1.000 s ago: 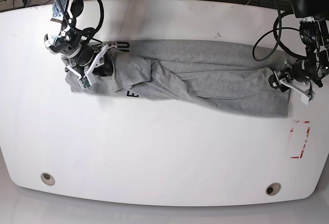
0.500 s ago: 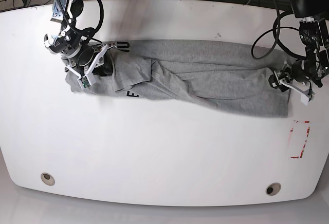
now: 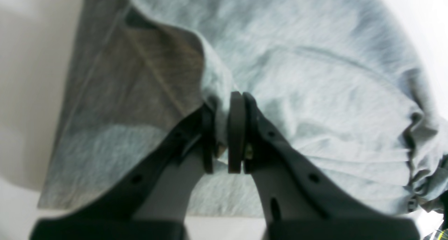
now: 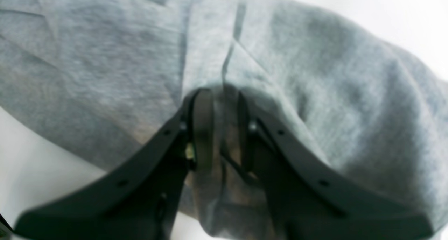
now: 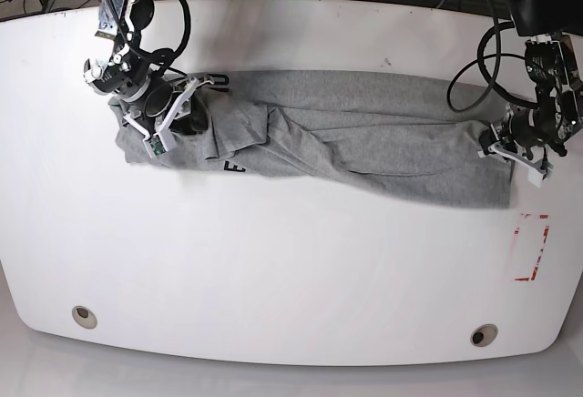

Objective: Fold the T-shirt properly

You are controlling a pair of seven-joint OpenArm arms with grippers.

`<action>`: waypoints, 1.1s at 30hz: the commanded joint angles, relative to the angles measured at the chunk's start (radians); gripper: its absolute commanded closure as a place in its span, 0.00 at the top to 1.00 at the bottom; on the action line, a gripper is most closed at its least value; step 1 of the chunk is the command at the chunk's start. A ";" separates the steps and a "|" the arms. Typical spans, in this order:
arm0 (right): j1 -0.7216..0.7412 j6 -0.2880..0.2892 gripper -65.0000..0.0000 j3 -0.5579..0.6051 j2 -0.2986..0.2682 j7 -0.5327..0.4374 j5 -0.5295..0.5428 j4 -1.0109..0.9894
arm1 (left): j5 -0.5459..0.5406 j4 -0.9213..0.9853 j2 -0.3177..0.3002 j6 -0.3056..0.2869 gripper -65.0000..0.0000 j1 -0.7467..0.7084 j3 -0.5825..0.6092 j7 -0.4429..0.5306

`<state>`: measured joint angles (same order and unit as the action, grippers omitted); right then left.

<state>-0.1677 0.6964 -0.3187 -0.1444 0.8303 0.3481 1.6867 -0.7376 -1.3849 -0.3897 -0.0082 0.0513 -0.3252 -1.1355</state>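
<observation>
Base view: high above the white counter (image 5: 273,260), facing almost straight down, far enough to take in the whole top, both arms and the full stretch of the T-shirt (image 5: 364,142).

Left wrist view: mounted just behind the left gripper (image 3: 225,135), looking along its jaws, very close to the cloth; blurred. It covers the shirt end at the base view's right edge.

Right wrist view: same mounting behind the right gripper (image 4: 220,128), equally close and soft. It covers the shirt end at the base view's left.

The two wrist views share a visible patch.
</observation>
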 commanded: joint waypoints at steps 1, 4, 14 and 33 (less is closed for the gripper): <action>0.010 0.002 0.19 -0.003 -0.013 -0.022 0.018 0.014 | -0.035 -0.060 -0.016 -0.049 0.04 0.020 -0.009 0.008; 0.010 0.002 0.19 -0.003 -0.011 -0.022 0.018 0.014 | -0.044 -0.096 -0.021 -0.088 0.02 0.020 -0.009 0.001; 0.010 0.002 0.19 -0.004 -0.011 -0.022 0.018 0.014 | -0.046 -0.212 -0.022 -0.140 0.01 0.042 -0.102 -0.136; 0.010 0.002 0.19 -0.004 -0.011 -0.022 0.018 0.014 | -0.046 -0.434 -0.022 -0.361 0.01 0.006 -0.249 -0.261</action>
<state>-0.1677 0.6964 -0.3195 -0.1467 0.8303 0.3458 1.6863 -0.7742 -1.7916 -0.3927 -0.3496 0.0540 -0.5613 -1.4136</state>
